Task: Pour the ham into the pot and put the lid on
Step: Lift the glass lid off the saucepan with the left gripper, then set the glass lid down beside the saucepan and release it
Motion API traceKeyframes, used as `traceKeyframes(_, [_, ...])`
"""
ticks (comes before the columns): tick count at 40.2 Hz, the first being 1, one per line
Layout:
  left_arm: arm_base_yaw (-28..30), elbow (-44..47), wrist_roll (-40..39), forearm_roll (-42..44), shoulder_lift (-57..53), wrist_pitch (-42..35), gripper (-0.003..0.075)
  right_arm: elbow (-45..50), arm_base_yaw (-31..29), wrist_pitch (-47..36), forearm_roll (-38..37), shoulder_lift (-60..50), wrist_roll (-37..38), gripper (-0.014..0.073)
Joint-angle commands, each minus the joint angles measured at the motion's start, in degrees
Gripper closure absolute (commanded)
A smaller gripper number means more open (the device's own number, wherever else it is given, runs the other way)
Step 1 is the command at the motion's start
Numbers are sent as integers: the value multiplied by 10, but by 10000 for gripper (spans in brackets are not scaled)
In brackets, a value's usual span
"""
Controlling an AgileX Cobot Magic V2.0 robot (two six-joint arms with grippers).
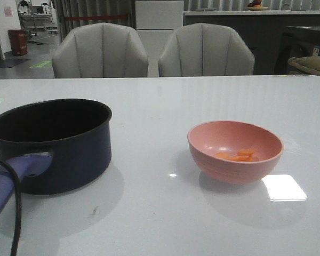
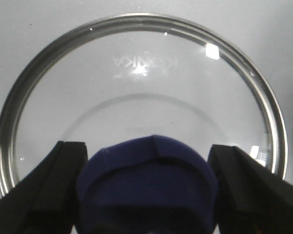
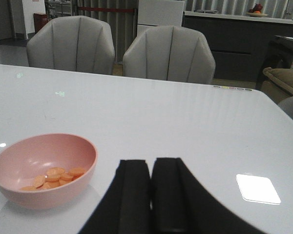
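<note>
The dark navy pot [image 1: 69,160] stands at the left of the table, its purple-blue handle [image 1: 10,178] pointing toward me. The ham [image 1: 239,156], a few flat orange pieces, lies in the pink bowl [image 1: 234,165] at the right. The glass lid [image 2: 136,87] is held up above the table and shows only in the left wrist view. My left gripper [image 2: 147,146] has its fingers against both sides of the lid's blue knob [image 2: 149,185]. In the right wrist view my right gripper [image 3: 150,163] is shut and empty, beside the pink bowl [image 3: 44,195] holding the ham [image 3: 52,178].
Two grey chairs [image 1: 101,50] stand behind the table's far edge. A black cable [image 1: 13,202] crosses the pot handle at the near left. Neither arm shows in the front view. A bright light reflection [image 1: 284,188] lies on the table by the bowl.
</note>
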Motion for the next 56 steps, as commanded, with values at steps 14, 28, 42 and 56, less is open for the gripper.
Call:
traceKeyframes(14, [1, -5, 3, -14, 39, -57, 365, -2, -4, -46, 1, -12, -3, 444])
traceKeyframes(28, [1, -13, 3, -14, 61, -54, 148, -2, -4, -46, 1, -12, -3, 444])
traceKeyframes(42, [-7, -58, 3, -19, 36, -11, 136, -2, -4, -46, 1, -12, -3, 444])
traceKeyframes(56, [-58, -64, 3, -13, -113, -8, 136, -2, -4, -46, 1, -12, -3, 444])
